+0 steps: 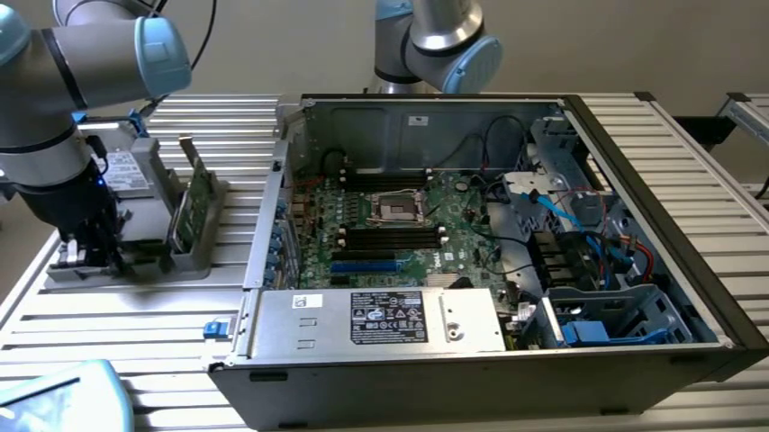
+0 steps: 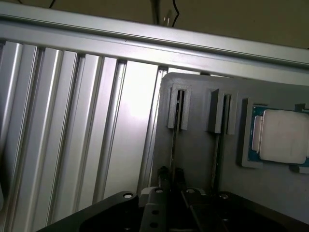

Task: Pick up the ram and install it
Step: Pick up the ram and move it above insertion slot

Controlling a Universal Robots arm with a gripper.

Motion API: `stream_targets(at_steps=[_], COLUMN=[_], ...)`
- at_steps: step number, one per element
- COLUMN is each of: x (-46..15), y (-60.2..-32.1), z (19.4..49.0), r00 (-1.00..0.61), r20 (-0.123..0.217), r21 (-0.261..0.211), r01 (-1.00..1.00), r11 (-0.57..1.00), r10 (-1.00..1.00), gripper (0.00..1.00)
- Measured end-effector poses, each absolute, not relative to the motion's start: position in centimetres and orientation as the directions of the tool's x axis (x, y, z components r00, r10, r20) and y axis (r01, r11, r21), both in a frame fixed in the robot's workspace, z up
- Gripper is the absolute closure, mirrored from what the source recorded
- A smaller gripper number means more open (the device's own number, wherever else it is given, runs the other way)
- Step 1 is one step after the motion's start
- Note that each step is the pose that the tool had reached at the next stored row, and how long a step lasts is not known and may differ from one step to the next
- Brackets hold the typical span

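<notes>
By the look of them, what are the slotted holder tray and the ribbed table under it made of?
Holder tray: likely plastic, perhaps printed; matte, uniform grey, with soft moulded edges around its slots.
Table: probably aluminium extrusion; pale silvery ribs with bright streaks of reflected light.

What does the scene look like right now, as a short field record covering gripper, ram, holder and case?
gripper: down at the grey plastic holder tray on the exterior view's left, lined up with one slot
ram: seemingly the thin dark edge-on strip standing in that slot; not in the case
also on holder: square silver processor chip; upright green card with metal bracket
case: open black computer case on the ribbed aluminium table, black motherboard slots exposed
</notes>
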State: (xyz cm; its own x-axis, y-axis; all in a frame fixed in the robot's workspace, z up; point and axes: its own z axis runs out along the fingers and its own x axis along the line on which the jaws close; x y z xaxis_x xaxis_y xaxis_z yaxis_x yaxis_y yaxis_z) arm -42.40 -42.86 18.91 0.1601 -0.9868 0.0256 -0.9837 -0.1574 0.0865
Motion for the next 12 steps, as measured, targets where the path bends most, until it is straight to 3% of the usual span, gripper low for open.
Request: stream_targets(at_steps=[12], x=[-42.34], y=[-42.8], z=[19.71], r00=[0.155], r20=[0.025], r21=[0.087], r01=[-0.985], r11=[-0.152], r10=[-0.988], gripper=[0.85])
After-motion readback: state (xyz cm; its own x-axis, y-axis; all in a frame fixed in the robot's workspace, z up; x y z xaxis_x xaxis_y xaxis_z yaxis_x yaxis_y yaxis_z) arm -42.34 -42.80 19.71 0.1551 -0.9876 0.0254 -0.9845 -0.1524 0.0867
